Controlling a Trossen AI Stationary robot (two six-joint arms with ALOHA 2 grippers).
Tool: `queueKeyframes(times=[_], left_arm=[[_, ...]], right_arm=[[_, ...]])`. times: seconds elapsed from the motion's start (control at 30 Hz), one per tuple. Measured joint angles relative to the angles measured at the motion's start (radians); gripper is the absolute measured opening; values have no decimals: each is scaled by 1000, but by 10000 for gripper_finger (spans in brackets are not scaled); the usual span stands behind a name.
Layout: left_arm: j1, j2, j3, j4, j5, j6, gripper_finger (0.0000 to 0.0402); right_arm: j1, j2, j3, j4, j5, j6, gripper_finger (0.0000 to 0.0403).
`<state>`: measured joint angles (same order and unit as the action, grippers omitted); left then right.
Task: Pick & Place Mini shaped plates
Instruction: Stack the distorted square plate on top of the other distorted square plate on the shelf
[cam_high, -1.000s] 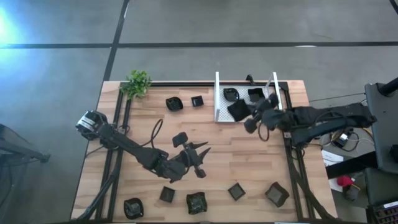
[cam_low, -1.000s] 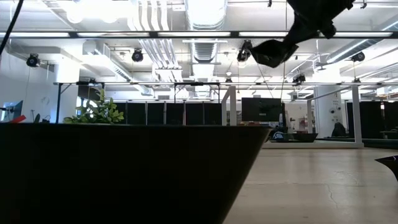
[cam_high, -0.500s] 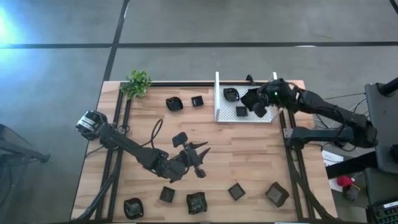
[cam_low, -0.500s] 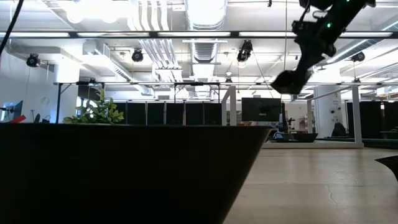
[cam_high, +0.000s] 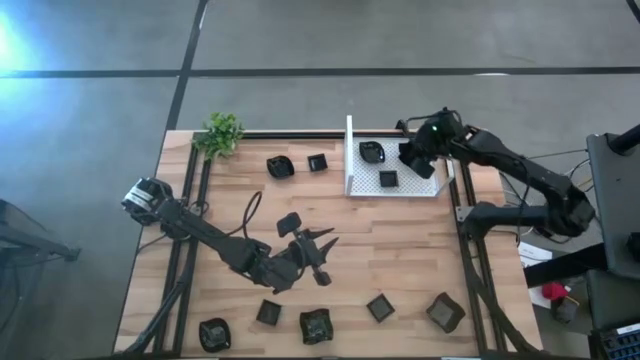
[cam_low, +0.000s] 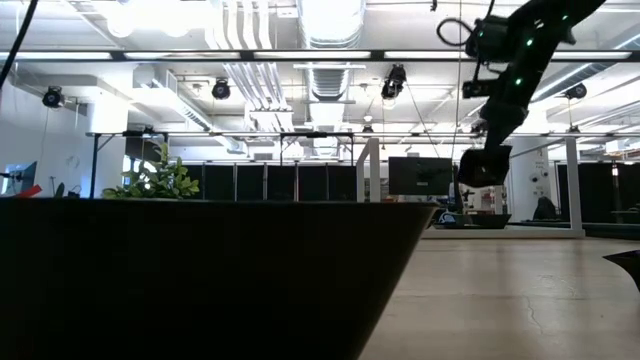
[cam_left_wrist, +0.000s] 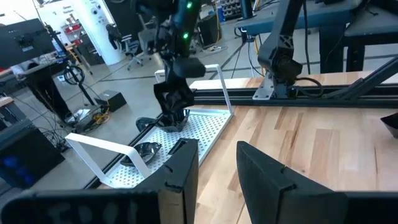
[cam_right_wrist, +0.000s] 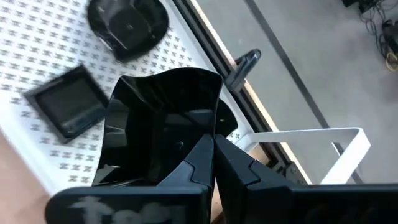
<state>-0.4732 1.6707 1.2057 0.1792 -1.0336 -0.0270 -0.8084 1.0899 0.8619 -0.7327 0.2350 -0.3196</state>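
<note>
Overhead first: our right gripper (cam_high: 422, 160) pinches a mini plate (cam_high: 424, 166) over the white tray's (cam_high: 405, 190) far corner, so we'd lower before releasing. Low view shows plate (cam_low: 484, 166) hanging high. Left wrist: left gripper (cam_left_wrist: 217, 165), fingers spread, waits well short of tray.
</note>
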Motion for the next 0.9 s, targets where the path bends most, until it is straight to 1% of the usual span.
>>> queueKeyframes(times=[0.07, 0.2, 0.3, 0.53, 0.6, 0.7, 0.9], left_arm=[[0, 0, 0, 0, 0, 0, 106], [0, 0, 0, 0, 0, 0, 106], [0, 0, 0, 0, 0, 0, 106], [3, 0, 0, 0, 0, 0, 106], [4, 0, 0, 0, 0, 0, 106], [4, 0, 0, -1, 0, 0, 106], [9, 0, 0, -1, 0, 0, 106]], right_arm=[[-23, 33, 0, 31, 0, 23, 8], [-63, 84, 0, 75, 0, 139, 8], [-71, 112, 0, 74, 3, 238, 8], [-70, 160, 0, 125, 1, 357, 8], [-70, 173, 0, 136, 10, 370, 8], [-70, 197, 0, 135, 80, 390, 8], [-70, 230, 0, 144, 86, 418, 8]])
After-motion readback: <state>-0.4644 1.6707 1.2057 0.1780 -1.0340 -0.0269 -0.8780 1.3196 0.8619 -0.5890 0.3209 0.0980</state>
